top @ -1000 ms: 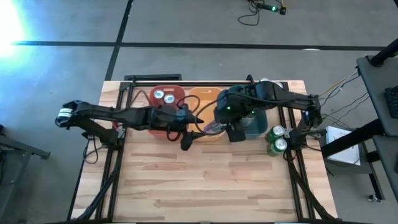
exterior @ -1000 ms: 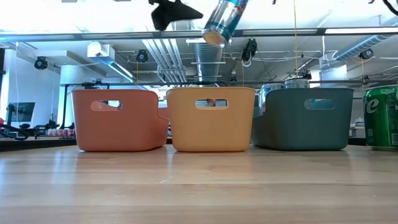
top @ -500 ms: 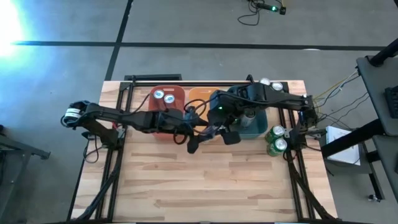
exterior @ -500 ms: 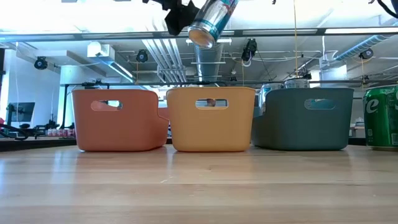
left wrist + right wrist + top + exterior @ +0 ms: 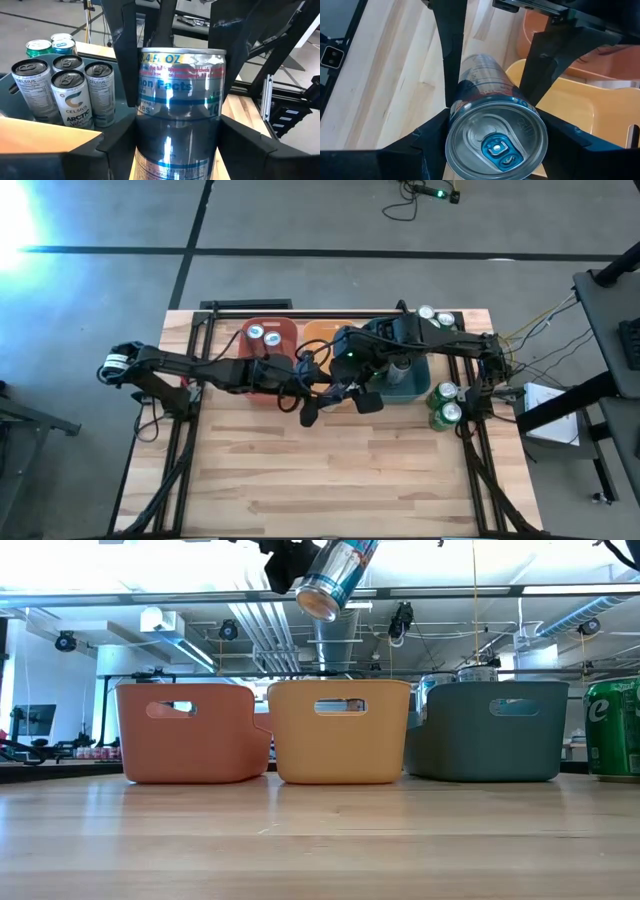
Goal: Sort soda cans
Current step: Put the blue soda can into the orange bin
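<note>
A blue-and-silver soda can (image 5: 340, 575) hangs tilted high above the orange bin (image 5: 340, 745), held between both grippers. My left gripper (image 5: 322, 394) reaches in from the table's left and is shut on the can's lower end. My right gripper (image 5: 347, 387) comes from the right and is shut on its tab end. Two cans (image 5: 263, 335) stand in the red bin (image 5: 285, 330). Several grey cans (image 5: 65, 90) stand in the teal bin (image 5: 420, 375). Two green cans (image 5: 446, 402) stand on the table by its right edge. My left gripper pinches the can's side walls near its bottom end (image 5: 150, 150) between its two fingers (image 5: 112, 150). The fingers run along the can, coming from the table's left. The can is lifted clear and tilted, bottom end lower. My right gripper pinches the can's sides just below its top rim (image 5: 452, 132) between its two fingers (image 5: 422, 145). The fingers lie along the can, and the tab end faces the wrist. They slant in from the table's right, and this end is the higher one.
The red bin, the orange bin and the teal bin stand in a row along the table's far half. Three more cans (image 5: 436, 316) stand at the far right corner. The near half of the wooden table (image 5: 340, 470) is bare boards.
My right gripper has carried the tilted can toward the table's left, over the orange bin. My left gripper has moved toward the right and met the can's lower end. The can stays lifted and tilted.
</note>
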